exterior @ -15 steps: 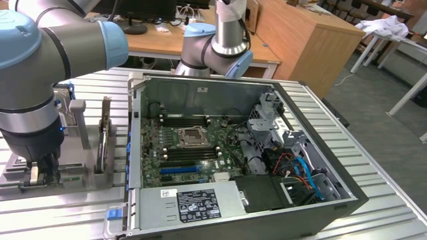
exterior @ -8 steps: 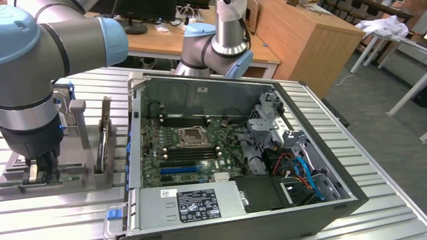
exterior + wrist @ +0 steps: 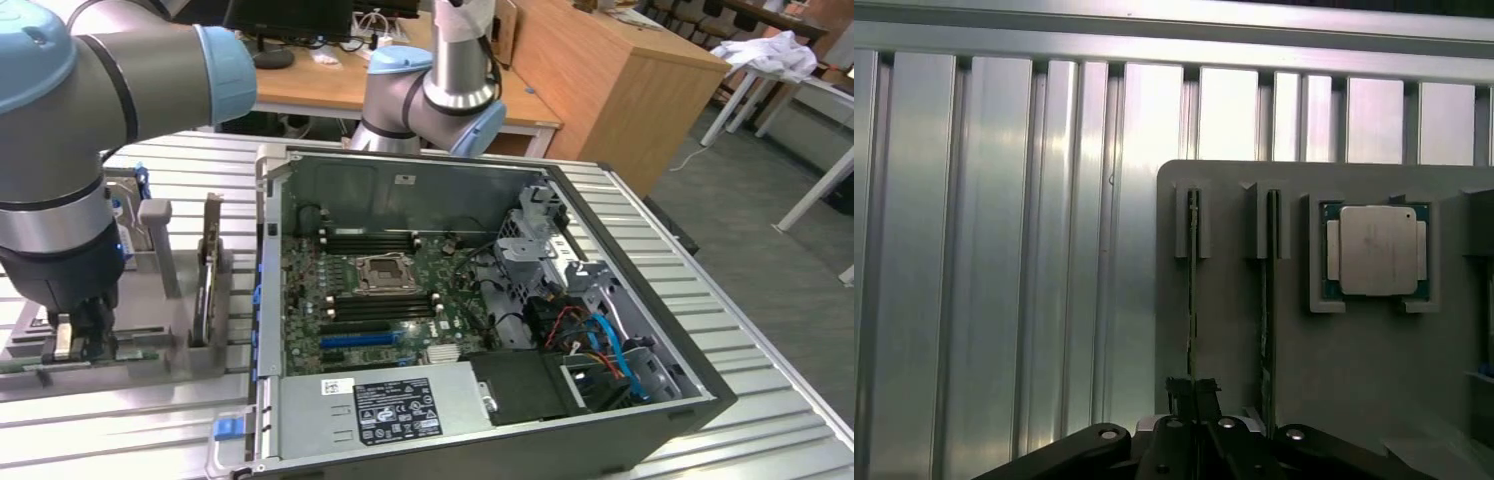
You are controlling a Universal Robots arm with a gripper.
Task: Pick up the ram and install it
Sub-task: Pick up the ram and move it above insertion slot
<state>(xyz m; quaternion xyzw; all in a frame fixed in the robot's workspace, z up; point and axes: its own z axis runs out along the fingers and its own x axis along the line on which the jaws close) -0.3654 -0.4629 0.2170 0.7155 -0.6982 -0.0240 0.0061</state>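
Observation:
The ram (image 3: pixel 1192 300) is a thin green stick standing on edge in a slot of the grey holder (image 3: pixel 1234 420). My gripper (image 3: pixel 1193 392) sits over its middle, and the two black fingers (image 3: pixel 1176 392) are shut on the stick's top edge. In the exterior view my gripper (image 3: pixel 74 345) is low at the exterior view's left, down on the holder (image 3: pixel 134 372). A strip of green board (image 3: pixel 114 357) shows beside the fingers there. A second green stick (image 3: pixel 1266 300) stands in the neighbouring slot, apart from my fingers.
A silver processor chip (image 3: pixel 1376 250) lies in a pocket of the holder. The open computer case (image 3: pixel 667 400) takes up the middle of the ribbed metal table (image 3: pixel 747 440), with the motherboard's long black slots (image 3: pixel 380 240) and a labelled silver box (image 3: pixel 400 405) inside. A second arm (image 3: pixel 447 90) stands behind the case.

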